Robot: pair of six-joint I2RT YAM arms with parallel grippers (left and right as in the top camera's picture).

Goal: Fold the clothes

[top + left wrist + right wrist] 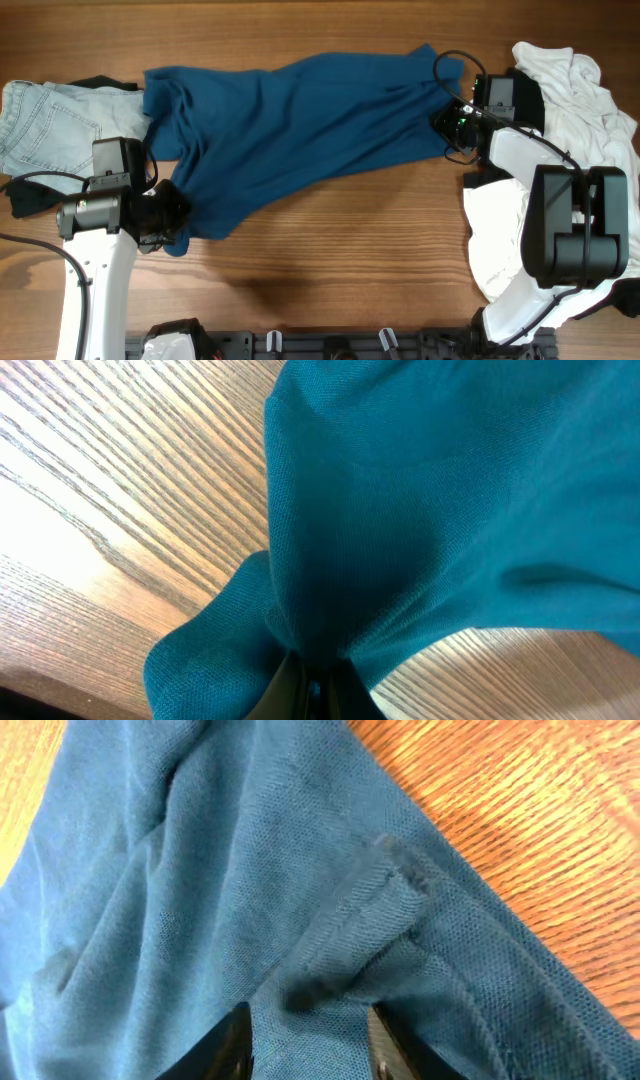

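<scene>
A large deep-blue shirt [300,125] lies spread and rumpled across the middle of the wooden table. My left gripper [172,215] is shut on the shirt's lower left corner; in the left wrist view the blue cloth [430,510] bunches into the closed jaws [312,695]. My right gripper [447,122] sits at the shirt's right edge. In the right wrist view its jaws [310,1040] are open over a seamed fold of the blue shirt [250,890], with cloth between the fingers.
Pale-blue jeans [45,125] lie at the far left with a black garment [100,82] behind them. White garments [575,95] are heaped at the right, under my right arm. Bare wood lies in front of the shirt.
</scene>
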